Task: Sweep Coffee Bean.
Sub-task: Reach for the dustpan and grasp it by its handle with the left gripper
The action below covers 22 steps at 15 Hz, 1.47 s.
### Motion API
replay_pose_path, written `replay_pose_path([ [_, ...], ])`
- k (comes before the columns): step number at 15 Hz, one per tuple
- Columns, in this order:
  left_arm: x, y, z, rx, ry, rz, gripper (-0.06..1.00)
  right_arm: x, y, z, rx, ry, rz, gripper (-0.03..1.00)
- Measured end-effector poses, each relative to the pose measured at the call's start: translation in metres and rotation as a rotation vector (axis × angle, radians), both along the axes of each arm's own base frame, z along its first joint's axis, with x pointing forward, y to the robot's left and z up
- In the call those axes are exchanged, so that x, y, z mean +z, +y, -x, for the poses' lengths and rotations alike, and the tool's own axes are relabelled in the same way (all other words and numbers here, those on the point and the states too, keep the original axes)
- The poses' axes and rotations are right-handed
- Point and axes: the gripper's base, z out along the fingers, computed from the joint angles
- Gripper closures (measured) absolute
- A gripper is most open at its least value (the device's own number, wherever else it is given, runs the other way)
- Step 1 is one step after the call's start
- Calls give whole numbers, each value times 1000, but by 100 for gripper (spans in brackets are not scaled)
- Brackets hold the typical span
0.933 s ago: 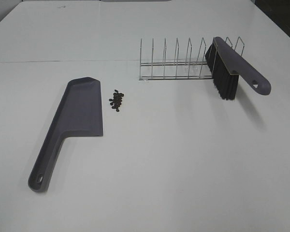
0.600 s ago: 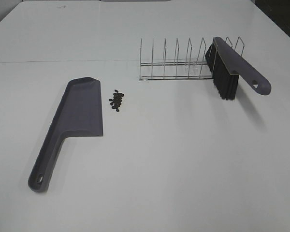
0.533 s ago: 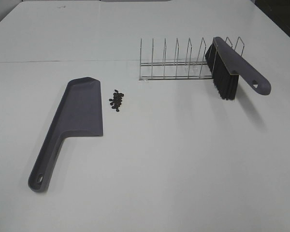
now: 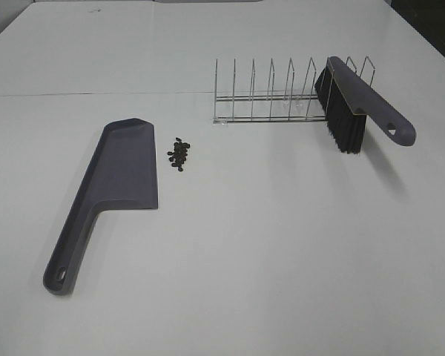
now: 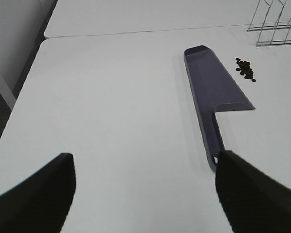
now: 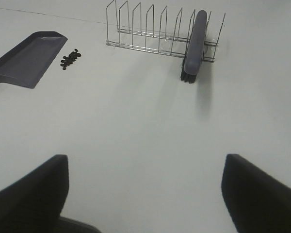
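A small cluster of dark coffee beans [image 4: 179,154] lies on the white table just right of the grey dustpan [image 4: 119,178], which lies flat with its handle toward the front left. The grey brush with black bristles [image 4: 352,104] rests in the right end of a wire rack [image 4: 271,100]. No gripper shows in the exterior view. In the left wrist view the left gripper [image 5: 144,191] is open, short of the dustpan's [image 5: 216,94] handle end, with the beans [image 5: 245,69] beyond. In the right wrist view the right gripper [image 6: 144,191] is open, well short of the brush [image 6: 194,46] and beans [image 6: 70,58].
A table seam [image 4: 96,94] runs across behind the rack. The table's left edge [image 5: 24,92] shows in the left wrist view, with floor beyond it.
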Motion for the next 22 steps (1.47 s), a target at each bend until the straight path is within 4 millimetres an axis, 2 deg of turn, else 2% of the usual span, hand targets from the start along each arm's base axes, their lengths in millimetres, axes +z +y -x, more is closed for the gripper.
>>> replay_pose_path([
  [22,0,0,0,0,0,0,22,0,0,0,0,0,0,24],
])
